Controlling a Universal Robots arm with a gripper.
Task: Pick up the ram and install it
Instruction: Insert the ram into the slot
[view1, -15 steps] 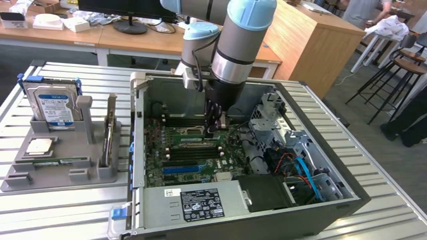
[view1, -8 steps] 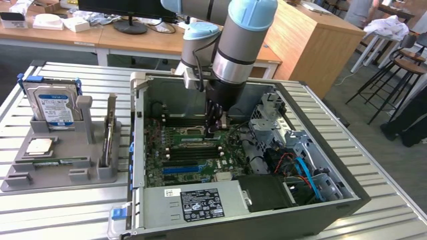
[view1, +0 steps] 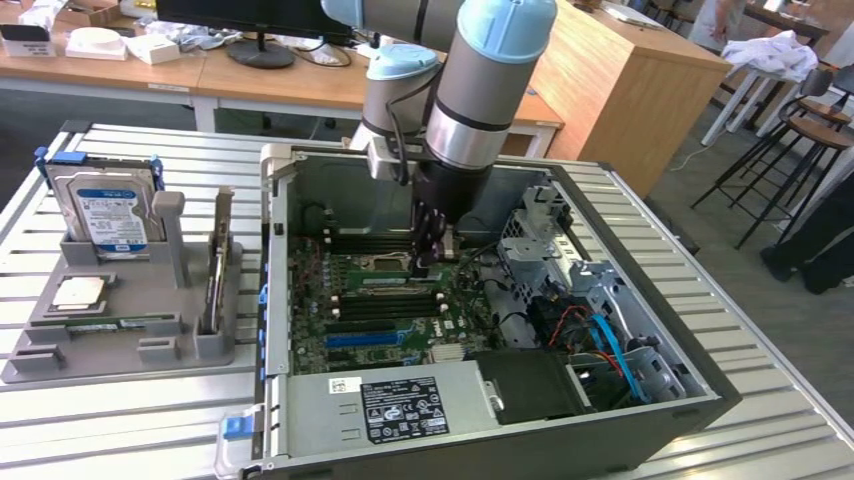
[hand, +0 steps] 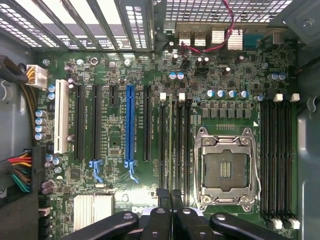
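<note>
Gripper (hand: 171, 196) clenched on the ram (hand: 171, 145), fingertips (hand: 161, 194) pinching one end of it. We see the stick edge-on as a pale green line along the second slot of the bank beside the empty processor socket (hand: 225, 170). Held thin-edge down and parallel to the slot so the contacts can meet it. It is still above the slot, not seated.

In the exterior view the gripper (view1: 430, 262) hangs straight down into the open computer case (view1: 694, 405), over the motherboard (view1: 380, 300). The case lies on its side, so the slots face up.

The power supply (view1: 400, 405) carries white and black stickers, the hard drive (view1: 107, 215) a blue label. Print unreadable on both.
</note>
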